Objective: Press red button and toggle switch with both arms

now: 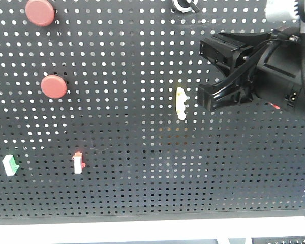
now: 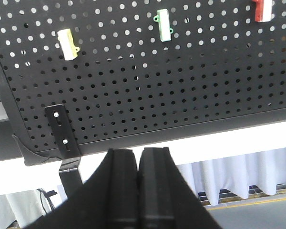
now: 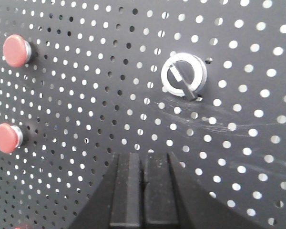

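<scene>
1. Left gripper (image 2: 138, 155): I see it only in its own wrist view. The two black fingers are pressed together with nothing between them. It sits below the lower edge of the pegboard (image 2: 181, 86), clear of it.
2. Red button (image 1: 39, 12): the larger of the two, at the pegboard's upper left corner, partly cut by the front view's top edge. Nothing touches it.
3. Smaller red button (image 1: 54, 87): directly below the larger one, well apart from it.
4. Green toggle switch (image 1: 10, 165): near the left edge, low on the board.
5. Red toggle switch (image 1: 79, 163): right of the green one, at the same height.
6. Yellow toggle switch (image 1: 181, 103): mid-board, just left of the right arm's black end piece; I cannot tell whether they touch.
7. Rotary selector (image 3: 183, 75): silver ring with a dark knob, at the board's top edge.
8. Right gripper (image 3: 143, 160): fingers clenched together and empty in the wrist view. It points at the board below and left of the selector, toward the middle.
</scene>
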`<state>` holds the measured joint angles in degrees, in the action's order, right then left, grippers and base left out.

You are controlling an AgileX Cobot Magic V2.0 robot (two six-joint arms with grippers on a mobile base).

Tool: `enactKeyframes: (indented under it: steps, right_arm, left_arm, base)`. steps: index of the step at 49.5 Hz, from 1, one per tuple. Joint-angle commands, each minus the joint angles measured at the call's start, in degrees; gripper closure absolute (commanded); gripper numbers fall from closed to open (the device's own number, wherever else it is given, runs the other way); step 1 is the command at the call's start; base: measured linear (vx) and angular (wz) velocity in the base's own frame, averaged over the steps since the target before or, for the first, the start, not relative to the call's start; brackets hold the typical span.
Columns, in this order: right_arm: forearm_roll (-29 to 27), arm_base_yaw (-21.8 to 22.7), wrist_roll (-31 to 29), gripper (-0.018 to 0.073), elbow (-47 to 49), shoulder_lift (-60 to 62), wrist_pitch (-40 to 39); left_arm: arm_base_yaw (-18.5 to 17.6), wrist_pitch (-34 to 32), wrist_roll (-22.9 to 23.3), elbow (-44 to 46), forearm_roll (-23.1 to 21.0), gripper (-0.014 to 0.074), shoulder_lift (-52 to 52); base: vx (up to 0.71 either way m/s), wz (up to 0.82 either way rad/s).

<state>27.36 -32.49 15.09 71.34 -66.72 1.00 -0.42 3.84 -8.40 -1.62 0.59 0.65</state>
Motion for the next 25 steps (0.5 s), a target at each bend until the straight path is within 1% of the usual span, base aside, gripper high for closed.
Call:
enactKeyframes:
  steps: [1,6,9,11,13,17,20,23,25]
  right_arm:
    - [0.9,0.2,-0.2,0.0559,1.5,1.3,-3.8]
    - [0.6,0.2,-0.8,0.0559,0.5,4.2,-0.5]
    - [0.2,0.6,-3.7,0.0559,-2.9,8.6,1.0]
    - [-1.2,2.3,-5.7,0.0559,-6.1,11.9,0.9]
    - [-3.8,5.1,-7.2,0.0559,-9.4,14.9,0.4]
    - [-8.8,11.7,-7.9,0.0559,-18.4,21.6,-1.8]
    - [-12.5,18.2,-7.9,0.0559,-26.4,27.8,-3.3]
    - [-14.7,23.7,-7.9,0.0559,-33.4,33.3,-4.3]
    - [-15.1,26.1,-7.9,0.0559,-37.5,36.6,-4.6]
  left_arm:
    - [0.1,-4.5,0.3,-1.9,-0.6,0.0594,1.0]
    - [0.1,-4.5,0.3,-1.9,-0.6,0.0594,1.0]
    - [0.1,-4.5,0.3,-1.9,-0.6,0.0594,1.0]
    - [0.1,-4.5,0.3,-1.9,-0.6,0.0594,1.0]
    - [0.1,-4.5,0.3,-1.9,-0.6,0.0594,1.0]
    - [0.1,-4.5,0.3,-1.9,-0.6,0.0594,1.0]
    - [0.1,-4.5,0.3,-1.9,-0.6,0.0594,1.0]
    - [0.1,-4.5,0.3,-1.9,-0.6,0.0594,1.0]
    - [0.1,-4.5,0.3,-1.9,-0.6,0.0594,1.0]
  base:
    - [0.00,0.00]
    - [0.00,0.00]
    - [0.00,0.00]
    - [0.00,0.00]
    - [0.00,0.00]
    - [0.00,0.00]
    - [0.00,0.00]
    - [0.00,0.00]
    - [0.00,0.00]
